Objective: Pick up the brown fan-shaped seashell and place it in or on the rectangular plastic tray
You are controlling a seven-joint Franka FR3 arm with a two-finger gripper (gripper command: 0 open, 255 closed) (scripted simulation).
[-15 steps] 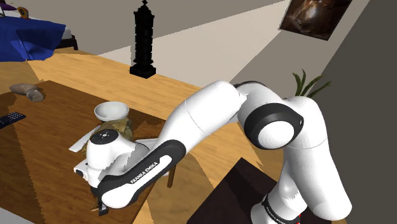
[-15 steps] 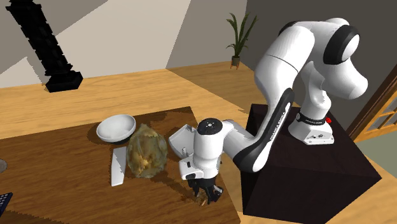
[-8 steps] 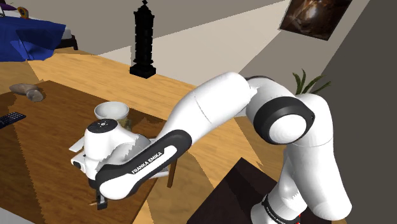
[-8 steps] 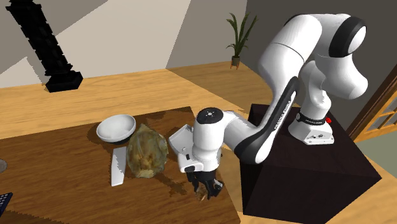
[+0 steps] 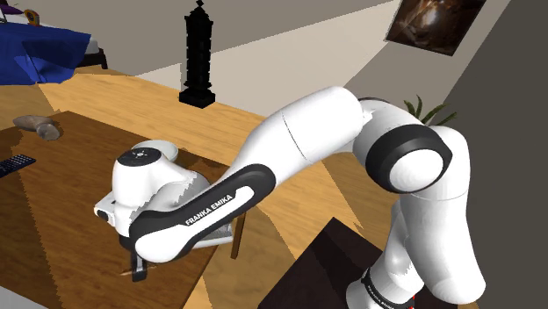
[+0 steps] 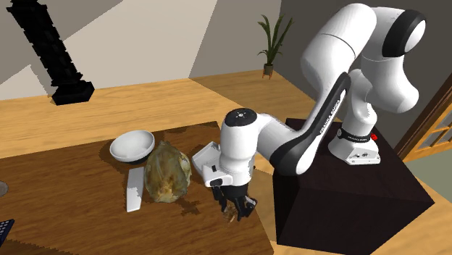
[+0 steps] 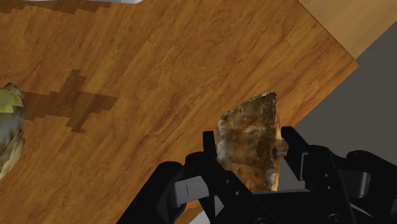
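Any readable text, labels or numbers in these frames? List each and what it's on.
"FRANKA EMIKA": white letters on the arm's dark forearm cover, shoulder view.
The same lettering in the second exterior view: too small to read.
Print on the arm's base ring: too small to read.
Seashell: no text.

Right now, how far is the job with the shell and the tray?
Done: the claw is shut on the brown shell and holds it above the table. In hand: the carry to the tray. Left: set it in the white tray, then open.
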